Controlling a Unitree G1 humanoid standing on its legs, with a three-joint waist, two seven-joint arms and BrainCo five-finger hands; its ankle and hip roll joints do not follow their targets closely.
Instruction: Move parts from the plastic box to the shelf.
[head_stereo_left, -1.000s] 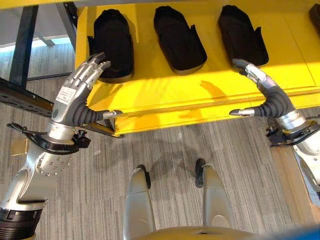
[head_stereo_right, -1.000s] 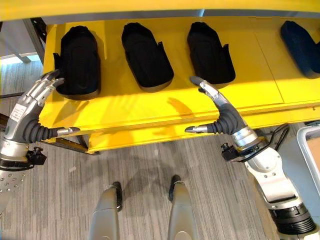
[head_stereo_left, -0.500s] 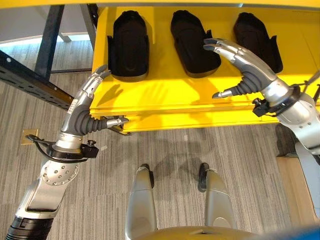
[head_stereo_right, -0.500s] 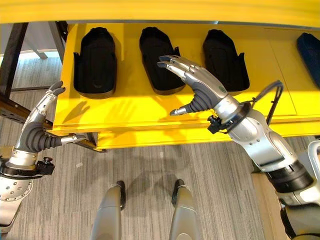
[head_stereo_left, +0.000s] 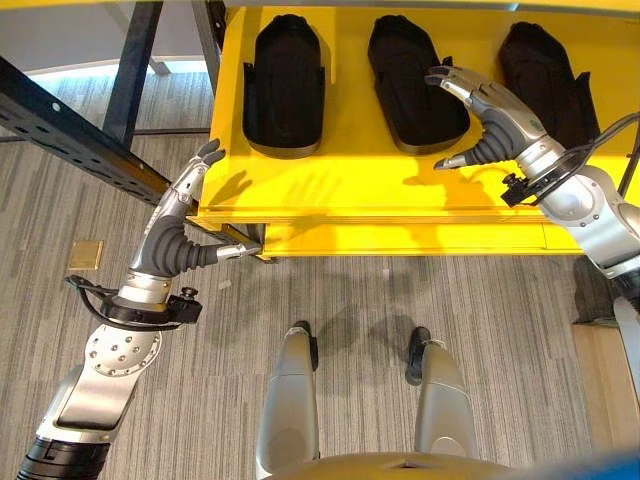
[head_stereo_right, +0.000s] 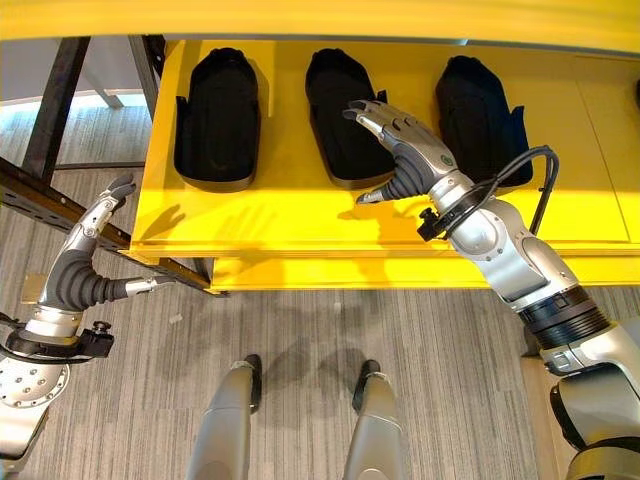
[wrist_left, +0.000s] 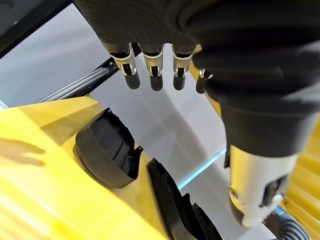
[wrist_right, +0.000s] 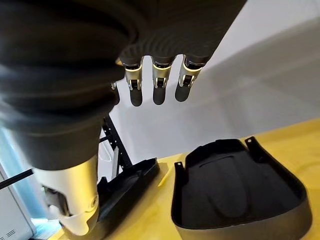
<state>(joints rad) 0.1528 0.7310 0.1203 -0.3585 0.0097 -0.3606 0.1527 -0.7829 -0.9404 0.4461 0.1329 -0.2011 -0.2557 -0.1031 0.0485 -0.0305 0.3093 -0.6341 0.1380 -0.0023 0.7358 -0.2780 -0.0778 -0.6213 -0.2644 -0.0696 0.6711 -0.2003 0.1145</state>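
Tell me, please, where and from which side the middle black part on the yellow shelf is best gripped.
Probably by its long side walls, from above. The middle black part lies flat on the yellow shelf, open side up, with raised walls that a thumb and fingers could pinch across its narrow width. The right hand, open, hovers above its near end, so it seems better placed than the left hand.

The shelf (head_stereo_left: 350, 190) is showing a smooth yellow painted surface with a slight sheen, catching a bright band of light. The parts (head_stereo_left: 285, 85) on it are looking like matt black moulded plastic. The frame (head_stereo_left: 70, 120) at the left is looking like dark matt metal. The floor (head_stereo_left: 200, 400) is showing grey ribbed carpet. Both hands, left (head_stereo_left: 180, 215) and right (head_stereo_right: 405, 150), are showing silvery metal fingers and dark ribbed rubbery covers.
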